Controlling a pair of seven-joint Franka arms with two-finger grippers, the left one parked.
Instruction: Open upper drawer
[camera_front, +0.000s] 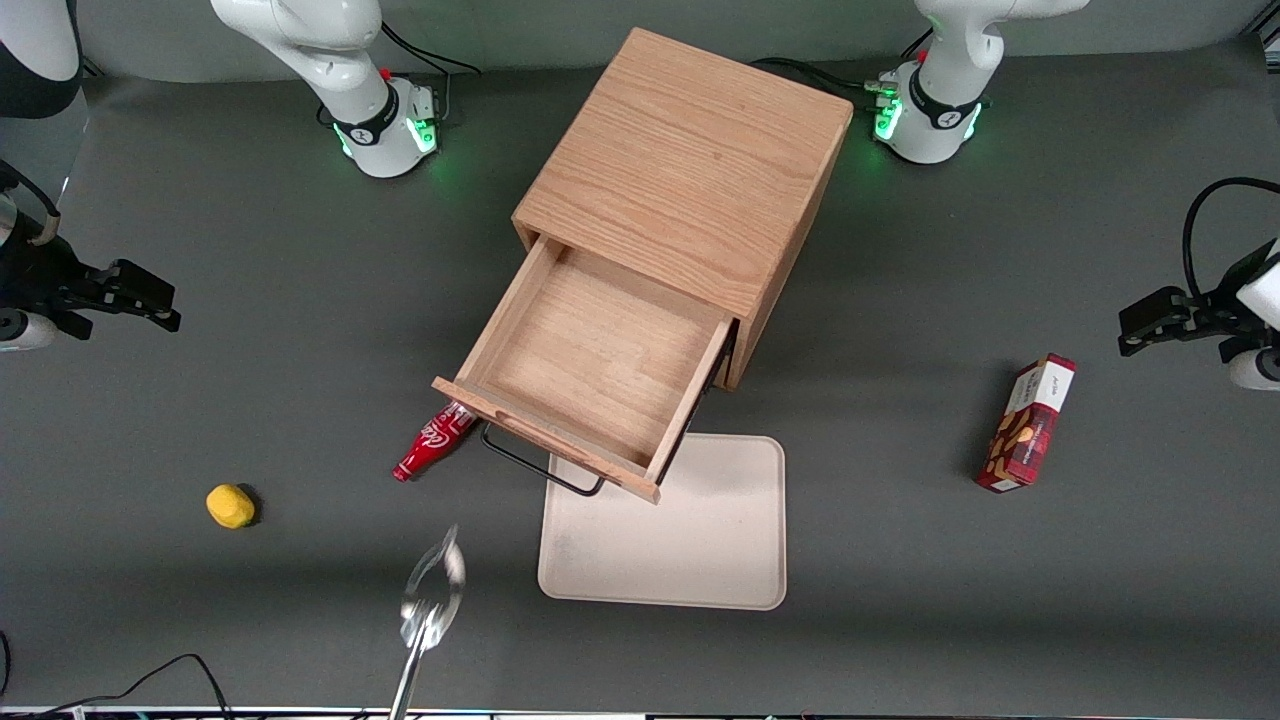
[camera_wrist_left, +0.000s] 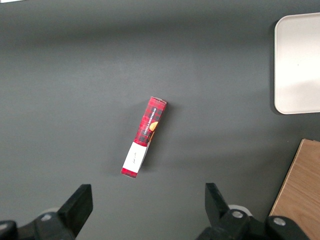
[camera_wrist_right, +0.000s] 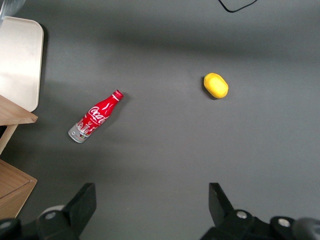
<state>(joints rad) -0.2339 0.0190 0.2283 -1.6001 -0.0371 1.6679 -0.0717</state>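
The upper drawer (camera_front: 600, 370) of the light oak cabinet (camera_front: 690, 170) is pulled far out toward the front camera, and its inside is bare. Its black wire handle (camera_front: 540, 472) hangs off the drawer front above the edge of a tray. The lower drawer is hidden beneath it. My right gripper (camera_front: 160, 300) is open and empty, well away from the cabinet toward the working arm's end of the table. In the right wrist view its open gripper (camera_wrist_right: 150, 195) hangs over bare mat, with a corner of the drawer front (camera_wrist_right: 15, 116) at the frame's edge.
A red cola bottle (camera_front: 432, 442) lies by the drawer's front corner, also in the right wrist view (camera_wrist_right: 95, 122). A yellow lemon (camera_front: 230, 505) lies nearer the front camera. Also here: a beige tray (camera_front: 700, 540), a red snack box (camera_front: 1028, 422) and a clear spoon-like object (camera_front: 432, 590).
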